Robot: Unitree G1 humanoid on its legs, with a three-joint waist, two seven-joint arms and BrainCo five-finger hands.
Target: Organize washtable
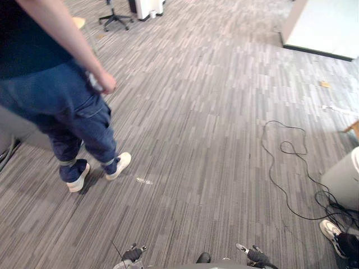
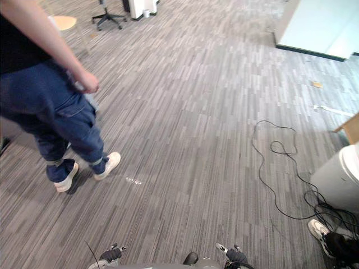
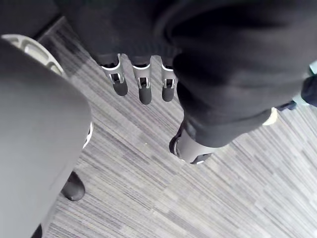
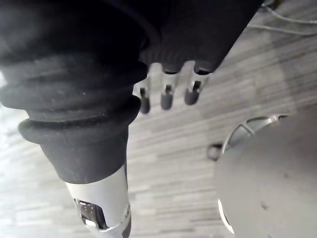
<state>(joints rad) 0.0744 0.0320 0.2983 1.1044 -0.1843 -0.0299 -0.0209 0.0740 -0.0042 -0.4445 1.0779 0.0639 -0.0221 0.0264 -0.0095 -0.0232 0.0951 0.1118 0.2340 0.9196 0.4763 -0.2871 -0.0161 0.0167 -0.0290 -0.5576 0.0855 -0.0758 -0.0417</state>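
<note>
My left hand (image 3: 144,91) hangs above grey striped carpet (image 3: 148,198), fingers straight and thumb (image 3: 190,148) apart, with nothing in it. My right hand (image 4: 167,96) hangs the same way over the carpet, its fingers straight, its thumb (image 4: 101,208) apart, and it holds nothing. In the eye views both hands sit at the lower edge, the left hand (image 1: 133,255) and the right hand (image 1: 253,255), low over open carpet floor (image 1: 196,129).
A person (image 1: 67,112) in a dark top, blue jeans and white shoes stands close at the left. An office chair base (image 1: 115,19) and a white panel (image 1: 325,28) stand far back. A light grey shape (image 1: 342,179) and a shoe (image 1: 331,230) are at the right edge.
</note>
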